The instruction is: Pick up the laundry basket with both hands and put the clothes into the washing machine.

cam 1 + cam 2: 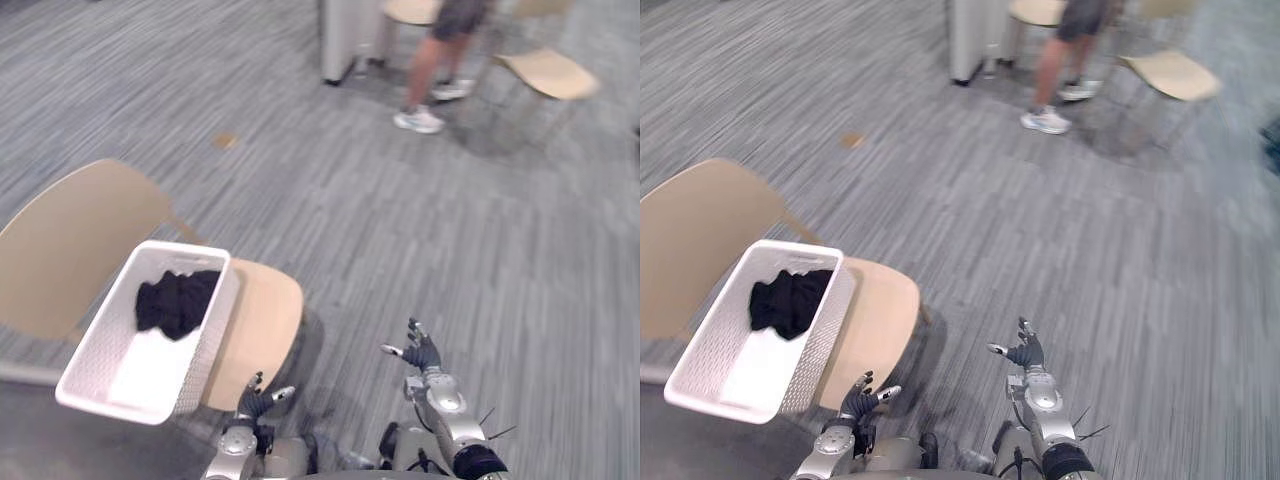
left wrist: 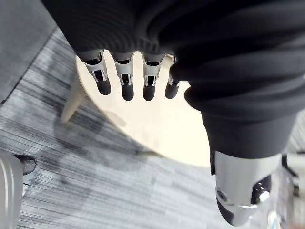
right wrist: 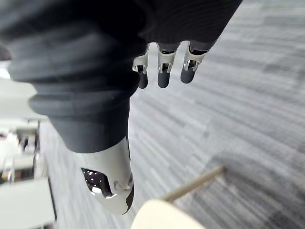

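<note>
We see the laundry basket (image 1: pixel 208 345) resting on a chair (image 1: pixel 262 310), dark clothes (image 1: pixel 175 303) inside; our left robot hand (image 1: pixel 255 400) and right robot hand (image 1: pixel 420 352) hover loose-fingered, empty.

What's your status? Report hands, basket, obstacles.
Left hand open, right hand open, both empty. Basket on chair, dark clothes inside, untouched. Person far off.

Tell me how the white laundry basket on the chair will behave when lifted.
The laundry basket probably lifts stiff and light: perforated walls, and few dark clothes inside. They lie bunched at one end, so it may tip slightly that way. On the smooth chair seat it could slide.
</note>
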Controlling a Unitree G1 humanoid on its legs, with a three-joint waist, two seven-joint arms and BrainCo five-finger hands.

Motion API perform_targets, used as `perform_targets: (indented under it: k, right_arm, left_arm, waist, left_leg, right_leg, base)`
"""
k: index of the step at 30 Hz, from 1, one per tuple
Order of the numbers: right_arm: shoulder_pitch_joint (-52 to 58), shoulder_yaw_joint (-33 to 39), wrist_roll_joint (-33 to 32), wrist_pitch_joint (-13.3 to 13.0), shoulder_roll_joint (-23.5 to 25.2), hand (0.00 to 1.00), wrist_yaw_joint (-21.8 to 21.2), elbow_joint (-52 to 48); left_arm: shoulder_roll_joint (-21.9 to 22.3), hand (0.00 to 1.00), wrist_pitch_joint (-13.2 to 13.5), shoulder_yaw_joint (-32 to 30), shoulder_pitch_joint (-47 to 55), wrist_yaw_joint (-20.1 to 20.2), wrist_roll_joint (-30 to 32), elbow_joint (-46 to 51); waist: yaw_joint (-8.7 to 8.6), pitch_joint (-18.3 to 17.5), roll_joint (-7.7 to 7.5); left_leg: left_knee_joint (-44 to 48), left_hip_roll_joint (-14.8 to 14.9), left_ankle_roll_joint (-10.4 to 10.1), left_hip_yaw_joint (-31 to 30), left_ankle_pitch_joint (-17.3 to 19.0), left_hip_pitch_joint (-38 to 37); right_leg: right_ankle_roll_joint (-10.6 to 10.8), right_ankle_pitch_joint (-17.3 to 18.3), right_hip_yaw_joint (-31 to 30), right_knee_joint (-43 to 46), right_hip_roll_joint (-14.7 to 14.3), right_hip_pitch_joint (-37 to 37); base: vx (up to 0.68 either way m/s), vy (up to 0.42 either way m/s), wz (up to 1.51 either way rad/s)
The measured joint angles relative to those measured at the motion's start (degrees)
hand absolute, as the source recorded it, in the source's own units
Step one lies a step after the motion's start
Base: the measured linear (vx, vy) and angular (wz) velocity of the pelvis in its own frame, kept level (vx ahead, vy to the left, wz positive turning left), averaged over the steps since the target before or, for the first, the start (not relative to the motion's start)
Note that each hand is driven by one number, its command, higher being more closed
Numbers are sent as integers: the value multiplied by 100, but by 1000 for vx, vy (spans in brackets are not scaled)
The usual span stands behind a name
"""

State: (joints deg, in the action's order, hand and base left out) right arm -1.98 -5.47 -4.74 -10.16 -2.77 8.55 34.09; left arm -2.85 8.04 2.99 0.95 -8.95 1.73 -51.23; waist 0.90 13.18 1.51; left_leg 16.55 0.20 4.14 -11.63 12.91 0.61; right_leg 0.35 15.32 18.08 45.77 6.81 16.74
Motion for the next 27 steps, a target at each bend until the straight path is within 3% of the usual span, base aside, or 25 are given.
perform_targets:
  k: [2,3,4,5,6,9,10,12,13,14,15,18,20,23,24,25,26,27]
  right_arm:
    - [102,9,87,-64,-16,0,28,-311]
    - [212,11,84,-69,2,0,86,-526]
    - [290,16,83,-70,-95,0,163,-668]
    - [235,19,82,-55,-135,0,176,-683]
    - [238,-3,84,-62,-129,0,202,-979]
    - [352,-9,142,-99,-100,0,274,-1563]
    - [361,6,211,-103,-103,0,314,-1653]
    - [424,35,380,-137,-111,0,401,-1779]
    - [472,67,450,-151,-110,0,417,-1780]
    - [471,133,587,-150,-105,0,477,-1819]
    - [484,174,644,-147,-94,0,529,-1892]
    - [600,387,932,-120,74,0,630,-2067]
    - [618,365,1299,-99,128,0,613,-2114]
    - [559,365,1505,-76,55,0,605,-2150]
    - [602,370,1550,-62,-1,0,600,-2149]
    - [620,374,1609,-44,-43,0,596,-2146]
    - [618,373,1651,-44,-58,0,587,-2147]
    - [613,379,1743,-44,-78,0,580,-2147]
  left_arm:
    - [67,0,-7,-23,-72,-10,8,-32]
    - [75,0,-9,5,-102,-8,18,-80]
    - [204,0,-30,-43,-156,-12,28,-119]
    - [285,0,-22,-152,-133,-16,34,-101]
    - [420,0,13,-150,-94,-33,28,-86]
    - [613,0,17,-228,-12,-43,-11,-33]
    - [618,0,18,-282,20,-52,-21,-34]
    - [613,0,16,-313,78,-116,-134,-52]
    - [609,0,15,-298,73,-115,-133,-55]
    - [587,0,11,-198,71,-113,-127,-56]
    - [563,0,6,-129,61,-115,-113,-64]
    - [297,0,12,42,29,-112,-103,-115]
    - [114,0,14,149,98,-110,-94,-145]
    - [52,0,19,181,152,-103,-88,-210]
    - [6,0,20,239,151,-100,-81,-264]
    - [-81,0,21,332,154,-96,-70,-261]
    - [-91,0,12,377,165,-93,-56,-274]
    - [-166,0,11,387,200,-55,23,-295]
  waist:
    - [-7,-13,-8]
    - [-17,-30,-39]
    - [61,5,123]
    - [163,-24,233]
    - [240,-60,278]
    - [285,-76,283]
    - [285,-64,203]
    - [273,-138,122]
    - [286,-180,101]
    - [290,-248,148]
    - [285,-267,178]
    - [303,-329,-112]
    - [308,-426,-306]
    - [293,-429,-286]
    - [256,-421,-317]
    - [172,-403,-363]
    - [125,-397,-365]
    - [12,-392,-358]
  left_leg:
    - [96,-50,-34,-774,19,54]
    - [348,-169,-300,-1131,159,117]
    - [720,-129,-808,-1370,517,171]
    - [819,-45,-916,-1342,457,309]
    - [688,-8,-1219,-1338,178,437]
    - [290,218,-1368,-738,-305,580]
    - [212,359,-1440,-253,-359,664]
    - [119,661,-1364,1416,-345,886]
    - [107,795,-1152,2147,-444,989]
    - [-59,926,-795,2979,-708,1044]
    - [-146,918,-721,3178,-689,1045]
    - [-466,637,-647,2943,-718,918]
    - [-565,375,-619,2880,-707,616]
    - [-723,212,-484,2852,-634,309]
    - [-830,89,-409,2720,-584,158]
    - [-858,16,-361,2567,-555,83]
    - [-859,4,-340,2451,-541,50]
    - [-852,-11,-328,2252,-534,38]
  right_leg:
    - [195,-90,-1242,-1057,-390,447]
    - [501,-531,-1828,-2100,-388,348]
    - [400,-1152,-1777,-2490,-292,186]
    - [353,-1117,-1616,-2414,-302,171]
    - [222,-1005,-1166,-2364,-166,102]
    - [127,-856,-382,-2477,-1,-257]
    - [119,-853,-58,-2642,52,-465]
    - [109,-847,627,-3154,139,-961]
    - [109,-847,935,-3329,149,-1100]
    - [131,-834,1281,-3427,147,-1199]
    - [188,-798,1420,-3427,164,-1243]
    - [294,-791,1717,-3495,309,-1495]
    - [506,-647,1766,-3059,667,-1653]
    - [554,-600,1691,-1937,1097,-1447]
    - [488,-642,1502,-1157,1390,-1233]
    - [188,-821,1113,-523,1538,-967]
    - [94,-745,810,-276,1519,-785]
    - [184,-395,219,-187,1327,-585]
  base:
    - [382,-306,215]
    - [500,-478,250]
    - [398,-379,213]
    - [489,-499,180]
    - [272,-324,114]
    - [221,-283,155]
    - [159,-140,160]
    - [124,-90,185]
    - [75,-13,168]
    - [76,24,138]
    - [101,90,139]
    - [132,162,101]
    - [104,131,36]
    - [68,132,14]
    - [73,149,47]
    - [82,129,59]
    - [78,50,75]
    - [87,-1,83]
